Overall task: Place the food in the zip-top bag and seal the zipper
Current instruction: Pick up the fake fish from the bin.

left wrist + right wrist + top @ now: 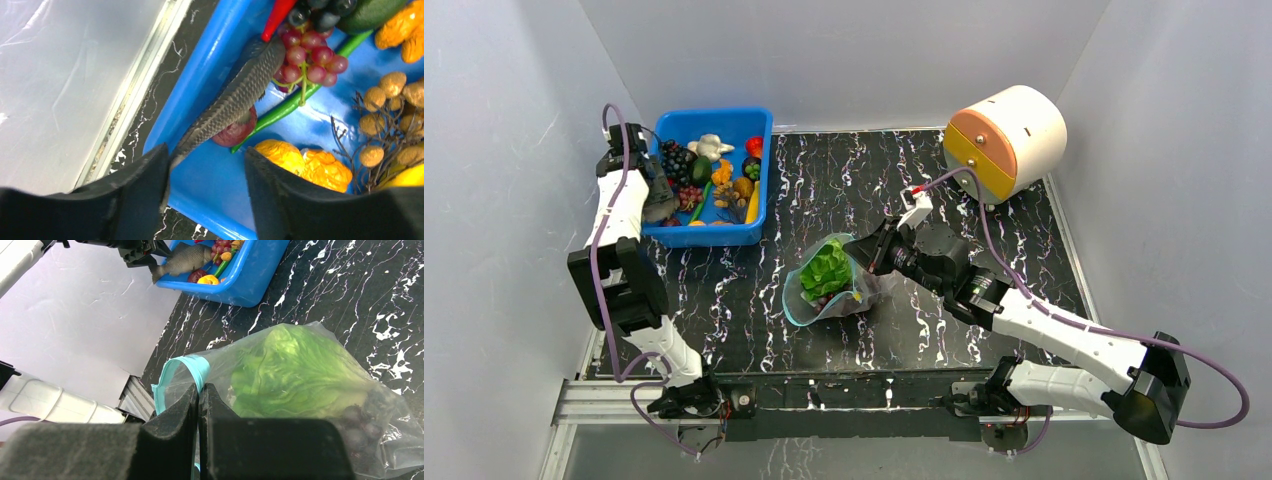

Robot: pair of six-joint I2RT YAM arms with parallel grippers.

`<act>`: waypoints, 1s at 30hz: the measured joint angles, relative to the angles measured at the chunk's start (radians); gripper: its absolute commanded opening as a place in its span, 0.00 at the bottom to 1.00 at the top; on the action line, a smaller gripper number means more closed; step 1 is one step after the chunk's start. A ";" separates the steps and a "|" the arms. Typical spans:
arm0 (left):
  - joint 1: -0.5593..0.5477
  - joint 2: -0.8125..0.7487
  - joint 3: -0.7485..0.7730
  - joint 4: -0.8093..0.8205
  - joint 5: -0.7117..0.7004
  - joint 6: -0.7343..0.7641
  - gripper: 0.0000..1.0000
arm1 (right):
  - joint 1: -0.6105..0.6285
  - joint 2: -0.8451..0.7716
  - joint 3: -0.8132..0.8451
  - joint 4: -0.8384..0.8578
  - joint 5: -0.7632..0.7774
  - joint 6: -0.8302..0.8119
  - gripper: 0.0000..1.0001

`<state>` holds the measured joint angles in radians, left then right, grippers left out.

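Zip-top bag (862,288): held up by the right gripper over the middle of the black marbled table (984,210), a shade toward 6 o'clock from centre in my overhead view. Its teal zipper (187,365) curves round the 8 o'clock side, and the mouth gapes there. Inside I see the lettuce head (827,268) and, deeper in, a dark grape bunch (360,420) (blurred through the crinkled plastic).

Surroundings: a rigid blue bin (762,170) at 10 o'clock, heaped with toy foods. A cream drum with an orange face (1009,135) sits at 2 o'clock, well apart from the bag. Open table lies between the bin and the bag's mouth.

Right gripper (199,395): reaching in from 4 o'clock, its jaws are pressed together on the zipper strip at the bag's 1 o'clock edge, with the teal fold pinched between them.

Left gripper (205,160): above the bin's near-left corner, jaws apart with a wide gap. A grey toy fish (235,100) lies aslant on the bin wall. Its tail touches the inner face of the finger at 9 o'clock in my wrist view; the other finger is clear of it. Red grapes (310,55) lie just beyond the fish's head.
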<state>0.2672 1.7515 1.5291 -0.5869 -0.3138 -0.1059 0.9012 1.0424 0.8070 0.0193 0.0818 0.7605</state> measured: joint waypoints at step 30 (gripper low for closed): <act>0.004 -0.051 -0.101 -0.018 0.109 0.002 0.33 | 0.000 -0.197 -0.020 -0.055 0.059 -0.075 0.00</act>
<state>0.2710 1.7000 1.4281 -0.6044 -0.2050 -0.1043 0.9012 0.8452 0.7868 -0.0353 0.1406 0.6857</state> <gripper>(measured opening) 0.405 0.009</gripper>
